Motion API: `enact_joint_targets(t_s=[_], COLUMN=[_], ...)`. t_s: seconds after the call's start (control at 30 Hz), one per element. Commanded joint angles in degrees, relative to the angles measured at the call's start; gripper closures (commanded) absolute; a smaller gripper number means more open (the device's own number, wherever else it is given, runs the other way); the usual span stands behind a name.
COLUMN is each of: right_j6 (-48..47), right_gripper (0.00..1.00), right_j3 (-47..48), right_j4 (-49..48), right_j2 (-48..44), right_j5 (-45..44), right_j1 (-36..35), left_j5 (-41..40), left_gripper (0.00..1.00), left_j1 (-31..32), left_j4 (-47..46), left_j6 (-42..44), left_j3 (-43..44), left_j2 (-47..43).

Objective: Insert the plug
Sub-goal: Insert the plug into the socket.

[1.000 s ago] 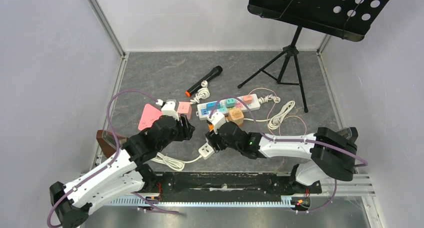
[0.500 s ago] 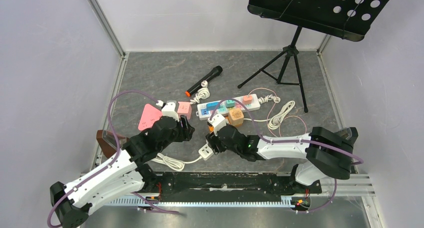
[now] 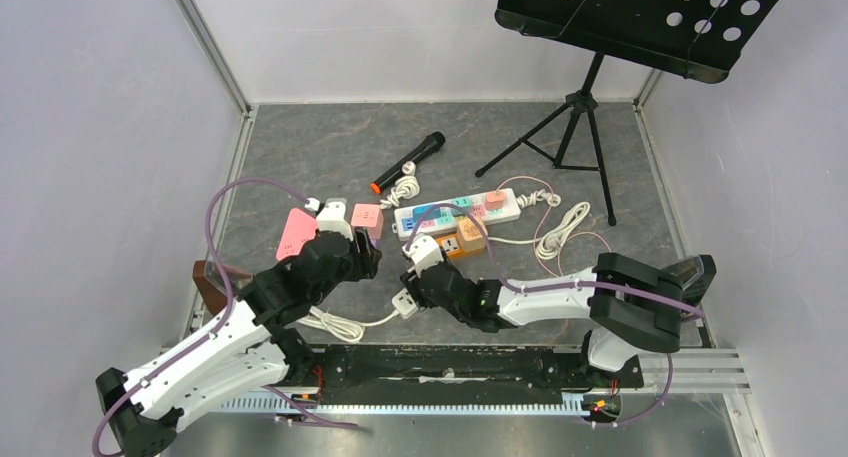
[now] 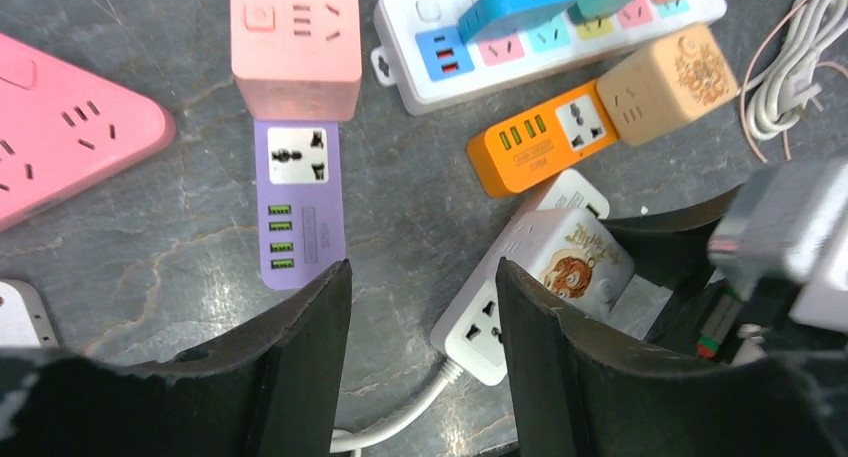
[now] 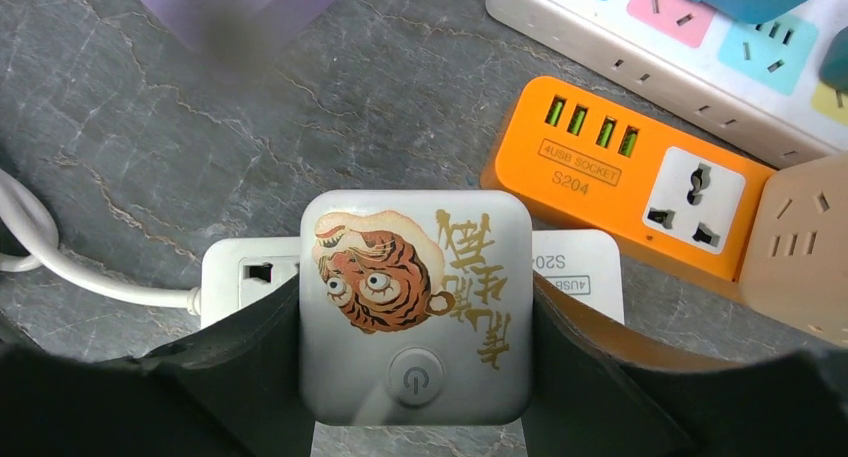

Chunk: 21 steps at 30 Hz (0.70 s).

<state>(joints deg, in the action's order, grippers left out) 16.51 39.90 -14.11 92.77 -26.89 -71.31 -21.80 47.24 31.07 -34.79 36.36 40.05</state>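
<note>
The plug (image 5: 415,307) is a white cube with a tiger picture and a power button. My right gripper (image 5: 415,377) is shut on its two sides. It sits directly over a white socket block (image 5: 245,277) with a white cable; whether its pins are in cannot be seen. In the left wrist view the same plug (image 4: 580,257) covers the middle of the socket block (image 4: 480,327), whose near outlet is bare. My left gripper (image 4: 422,307) hangs open just left of that block with only floor between its fingers. From above, the left gripper (image 3: 366,252) and right gripper (image 3: 415,277) are close together.
An orange USB socket (image 5: 620,177) and a tan cube (image 4: 668,82) lie just beyond the plug. A purple socket (image 4: 297,202), a pink block (image 4: 295,42) and a pink triangular strip (image 4: 70,142) lie left. Farther back are a long white power strip (image 3: 460,212), a microphone (image 3: 408,162) and a music stand (image 3: 580,117).
The right gripper has carried the plug a little to the left, and the white socket block has shifted left with it. The left gripper has edged left and back slightly.
</note>
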Motion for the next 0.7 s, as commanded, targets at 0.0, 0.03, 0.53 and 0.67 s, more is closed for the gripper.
enact_joint_targets(t_s=[0.0,0.03,0.53,0.67], right_j6=[0.93,0.9,4.03,3.22], right_gripper=[1.0,1.0,0.48,0.05], right_j3=[-2.95,-1.69,5.3,10.08], right_j4=[32.39,33.84,34.62,34.21], right_j2=[11.79,11.9,-0.9,-6.95], right_j5=[7.41,6.68,3.35,3.35], right_j1=[-0.06,-0.06,1.04,2.13], left_j5=[-4.68,-5.46,-7.39,-7.29], left_gripper=[0.39,0.38,0.37,0.37], left_j1=[-0.46,-0.48,-0.91,-0.94], left_j4=[0.16,0.37,-1.44,-1.54], left_j6=[2.78,3.04,5.64,5.61], left_j3=[4.59,5.15,8.12,7.95], left_j2=[-0.16,-0.13,0.92,0.41])
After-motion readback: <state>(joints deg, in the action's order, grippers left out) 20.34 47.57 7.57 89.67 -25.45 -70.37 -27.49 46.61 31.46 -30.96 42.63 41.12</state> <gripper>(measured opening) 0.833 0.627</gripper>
